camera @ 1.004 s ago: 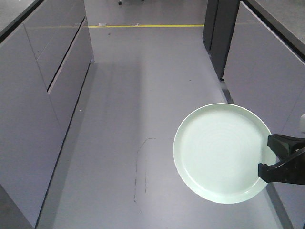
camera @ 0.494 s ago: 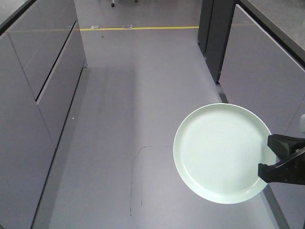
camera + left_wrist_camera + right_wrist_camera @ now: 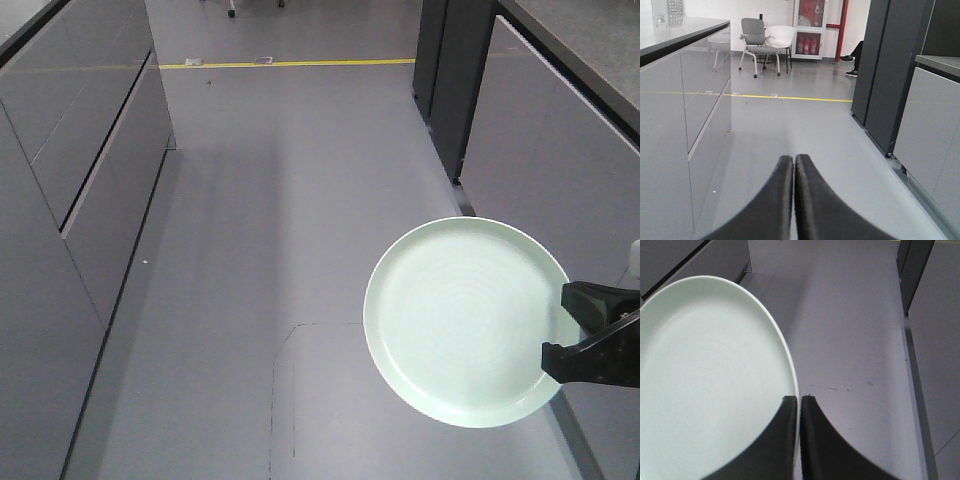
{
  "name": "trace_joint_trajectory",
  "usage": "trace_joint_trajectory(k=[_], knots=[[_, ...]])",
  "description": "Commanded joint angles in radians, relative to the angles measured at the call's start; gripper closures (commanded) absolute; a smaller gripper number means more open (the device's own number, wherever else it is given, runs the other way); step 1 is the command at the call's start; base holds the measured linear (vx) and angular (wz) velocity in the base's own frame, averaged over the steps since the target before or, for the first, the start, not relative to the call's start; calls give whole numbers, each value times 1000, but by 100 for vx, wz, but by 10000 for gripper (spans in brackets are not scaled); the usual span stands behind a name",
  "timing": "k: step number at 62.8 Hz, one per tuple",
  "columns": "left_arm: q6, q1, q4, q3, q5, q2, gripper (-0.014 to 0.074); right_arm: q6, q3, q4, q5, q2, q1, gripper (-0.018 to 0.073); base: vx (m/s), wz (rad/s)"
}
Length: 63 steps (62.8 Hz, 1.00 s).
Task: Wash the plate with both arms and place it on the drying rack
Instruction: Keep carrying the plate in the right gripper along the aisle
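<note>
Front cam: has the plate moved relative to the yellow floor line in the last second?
Yes. The plate, fixed in frame in the right gripper, is nearer the yellow line, which slid down: carried forward.

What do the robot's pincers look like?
Both are plain black. The left pincer and the right pincer each have two smooth fingers, wide at the base and curving in to narrow tips. No cables or markings show on them.

You are seeing the plate [image 3: 462, 320] hanging over the floor [image 3: 300, 200], with the right gripper [image 3: 557, 325] gripping its right rim. Cabinets [image 3: 80, 180] are standing well to the plate's left, a counter unit [image 3: 560, 150] is sitting just right of it, and a floor line [image 3: 290, 64] is running far behind it.
</note>
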Motion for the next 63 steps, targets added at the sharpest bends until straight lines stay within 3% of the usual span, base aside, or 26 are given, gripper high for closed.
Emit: trace_joint_trajectory(k=[1, 63], knots=[[-9, -1, -8, 15, -69, -16, 602, -7, -29, -3, -77, -11, -3, 568, 13, 1], [-9, -1, -8, 15, -69, -16, 602, -7, -29, -3, -76, -11, -3, 568, 11, 0]])
